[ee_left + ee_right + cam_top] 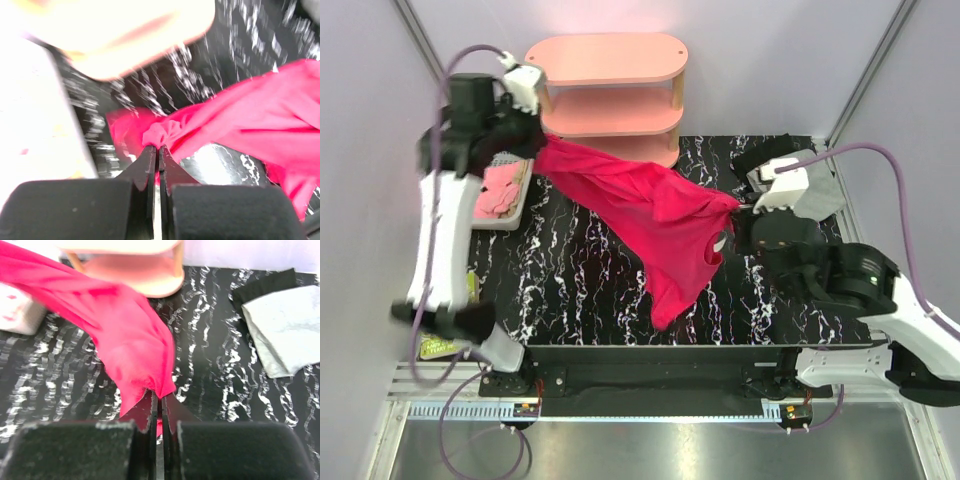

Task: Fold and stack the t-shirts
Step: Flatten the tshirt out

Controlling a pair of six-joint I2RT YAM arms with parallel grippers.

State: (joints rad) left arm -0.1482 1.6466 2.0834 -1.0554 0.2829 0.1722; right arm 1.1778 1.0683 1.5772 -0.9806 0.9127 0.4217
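Red t-shirt [650,215] strung over table [570,290], left gripper [533,150] and right gripper [740,212] each clamped on a bunched edge, probably spreading it for folding. Grey t-shirt [287,330] lies aside.

One crimson-red t-shirt [650,215], one light grey t-shirt [287,332] — black white-veined table [570,290], pink shelf [610,85].
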